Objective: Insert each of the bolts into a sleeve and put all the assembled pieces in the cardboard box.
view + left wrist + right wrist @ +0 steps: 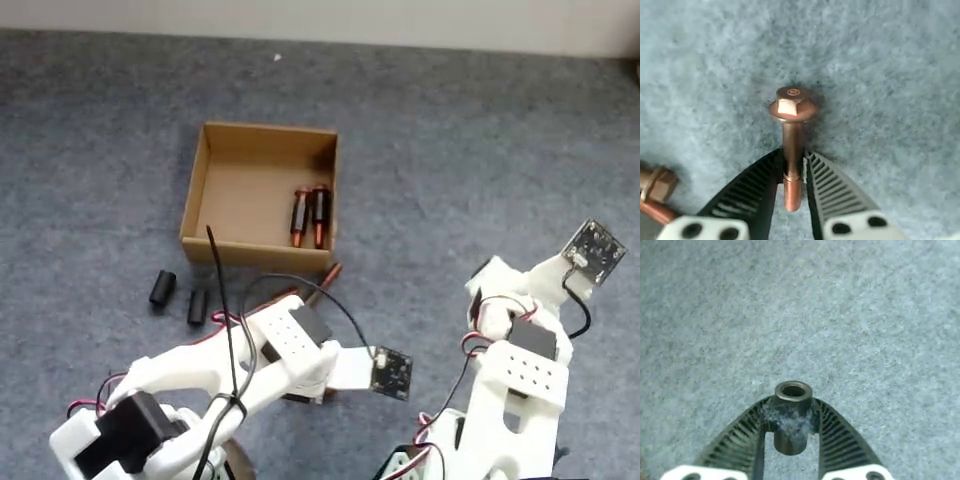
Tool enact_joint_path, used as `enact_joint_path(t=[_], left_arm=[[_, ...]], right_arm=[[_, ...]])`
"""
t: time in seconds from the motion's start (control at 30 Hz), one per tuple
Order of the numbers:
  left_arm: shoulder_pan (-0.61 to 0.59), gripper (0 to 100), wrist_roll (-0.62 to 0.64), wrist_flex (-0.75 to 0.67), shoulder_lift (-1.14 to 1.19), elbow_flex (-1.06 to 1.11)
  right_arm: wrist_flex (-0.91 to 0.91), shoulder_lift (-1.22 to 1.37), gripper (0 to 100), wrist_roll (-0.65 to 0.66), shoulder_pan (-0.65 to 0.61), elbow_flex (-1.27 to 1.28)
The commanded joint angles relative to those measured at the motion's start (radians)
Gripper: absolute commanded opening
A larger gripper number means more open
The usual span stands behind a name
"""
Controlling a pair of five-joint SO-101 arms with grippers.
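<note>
My left gripper (793,158) is shut on the shank of a copper bolt (792,131), whose hex head points away from the wrist over the grey carpet. My right gripper (791,407) is shut on a black sleeve (791,426), with its open bore facing outward. A second copper bolt (654,194) lies on the carpet close beside the left gripper. The cardboard box (208,180) sits at centre left in the high view and holds two assembled pieces (310,216) against its right wall. Two loose black sleeves (162,288) (197,306) lie in front of the box.
Another copper bolt (329,276) lies just off the box's near right corner. The left arm (270,365) and right arm (525,370) stand at the near edge, with black and red cables looping over the left one. Grey carpet covers the table.
</note>
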Motion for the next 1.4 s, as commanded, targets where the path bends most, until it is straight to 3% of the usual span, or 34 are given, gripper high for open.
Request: enact_joint_path(t=[0.0, 0.13, 0.43, 0.57, 0.8, 0.87, 1.03, 1.37], left_arm=[[0.001, 1, 0.075, -0.066, -0.001, -0.048], [-0.005, 1, 0.104, -0.034, -0.028, -0.050], [-0.007, 1, 0.209, 0.184, -0.427, -0.042], [-0.062, 1, 0.215, 0.227, -0.483, -0.041], [-0.263, 1, 0.224, 0.184, -0.481, 0.059], [-0.268, 3, 0.253, 0.167, -0.481, 0.108], [-0.275, 23, 0.348, 0.121, -0.483, 0.188], [-0.266, 21, 0.381, 0.032, -0.481, 0.194]], right_arm=[[-0.021, -0.030, 0.4, -0.005, 0.004, -0.007], [-0.021, -0.030, 0.4, -0.005, 0.004, -0.005], [-0.021, -0.030, 0.4, -0.003, -0.021, -0.005], [-0.021, -0.030, 0.4, -0.003, -0.021, -0.005], [-0.021, -0.030, 0.4, -0.002, -0.024, -0.005], [-0.021, -0.030, 0.4, -0.002, -0.039, -0.005], [-0.021, -0.030, 0.4, -0.002, -0.070, -0.005], [-0.021, -0.030, 0.4, -0.002, -0.070, -0.004]])
